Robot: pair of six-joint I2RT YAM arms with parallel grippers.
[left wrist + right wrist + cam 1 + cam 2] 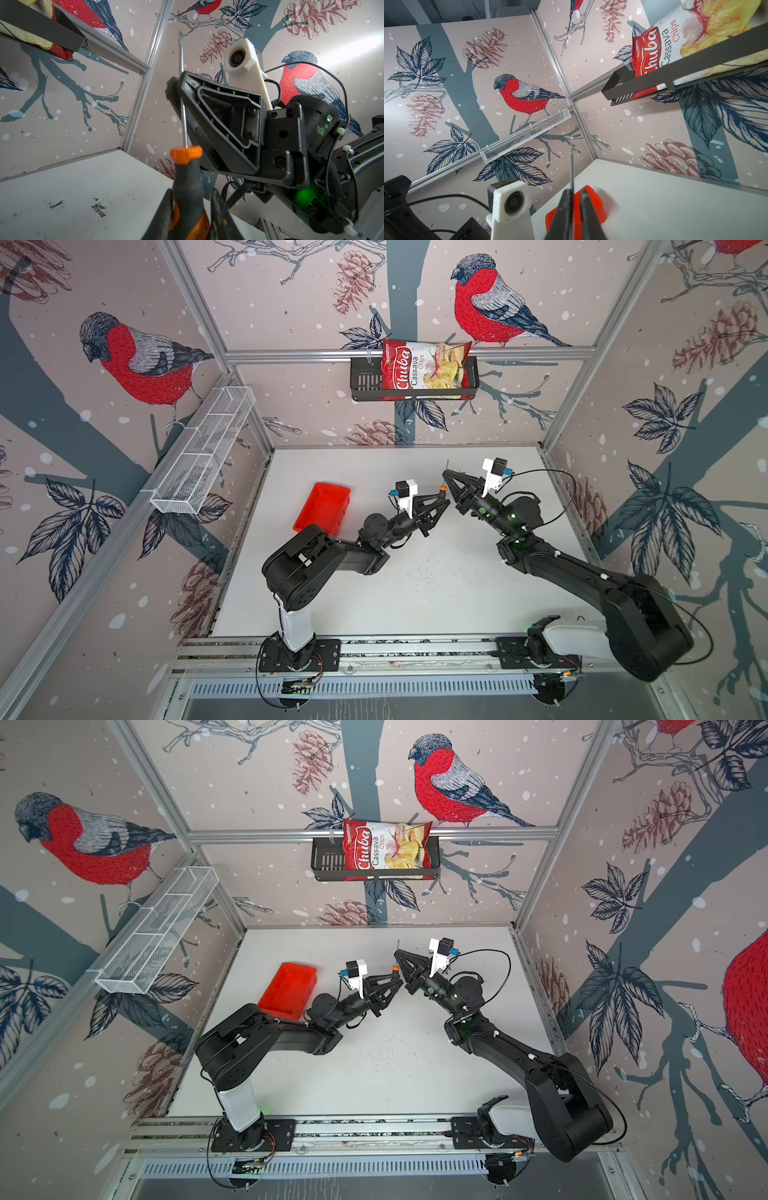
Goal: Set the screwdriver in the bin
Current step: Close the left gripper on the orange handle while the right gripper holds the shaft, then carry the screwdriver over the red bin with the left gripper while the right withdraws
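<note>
The screwdriver (pixel 442 488) hangs in the air above mid-table, between my two grippers. Its orange-and-black handle (pixel 187 180) is clamped by my left gripper (pixel 446 502), which is shut on it. The thin silver shaft (pixel 572 166) runs up between the fingers of my right gripper (pixel 445 475). Those jaws stand slightly open, with the shaft against one finger and a gap to the other. The red bin (pixel 324 506) lies on the table left of my left wrist, and it also shows behind the right fingers (pixel 593 199). Nothing shows inside it.
A black slotted basket (pixel 413 381) holding a chips bag hangs on the back wall. A long white wire-mesh shelf (pixel 203 456) is fixed to the left wall. The white table (pixel 415 593) is walled on three sides.
</note>
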